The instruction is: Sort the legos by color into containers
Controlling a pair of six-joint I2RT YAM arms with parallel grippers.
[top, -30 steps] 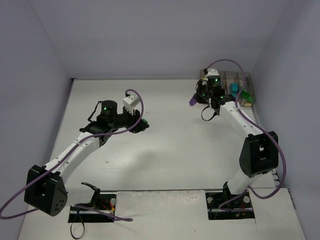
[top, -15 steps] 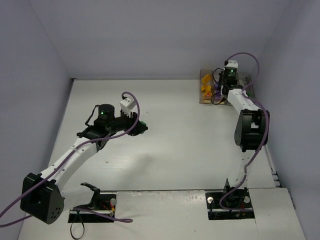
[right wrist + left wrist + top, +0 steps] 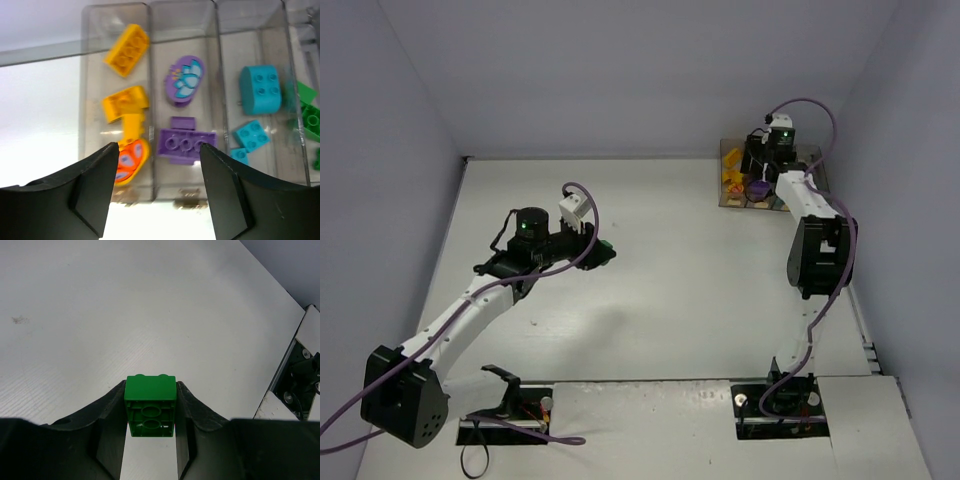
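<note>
No letters, numbers, brand marks or signs could be read in any view. The only printing was wordless: a petal pattern on the purple oval lego (image 3: 184, 80) and a similar pattern on the orange lego (image 3: 131, 159), each lying in its own bin of the containers (image 3: 150, 30).
</note>
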